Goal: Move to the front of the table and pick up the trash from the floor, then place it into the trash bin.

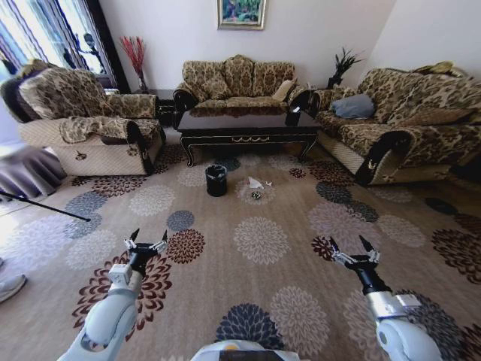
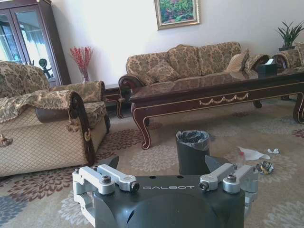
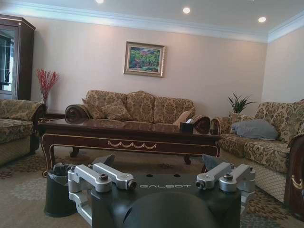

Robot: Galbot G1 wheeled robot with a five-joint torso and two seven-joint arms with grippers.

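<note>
The trash (image 1: 256, 188) lies on the floor (image 1: 301, 248) just in front of the coffee table (image 1: 248, 124), a little to the right of the trash bin (image 1: 216, 180) and apart from it. It is a small cluster: a white sheet (image 2: 251, 154), a small dark shiny wrapper (image 2: 264, 166) nearer the robot, and a tiny white scrap (image 2: 273, 151) beside them (a clear bottle may sit by the sheet, but it is too small to be sure). The bin stands upright on the patterned carpet, near the table's left front leg, lined with a black plastic bag (image 2: 192, 137) whose crumpled edge folds over the rim; what is inside cannot be seen. On the far right end of the tabletop sits a black tissue holder (image 2: 267, 68) with white tissue showing at its top.

The left gripper (image 1: 147, 243) hovers over the carpet at the near left, well short of the bin, its fingers spread apart and holding nothing. The right gripper (image 1: 352, 248) hovers at the near right, likewise with fingers apart and nothing between them. Sofas stand behind and to both sides of the table.
</note>
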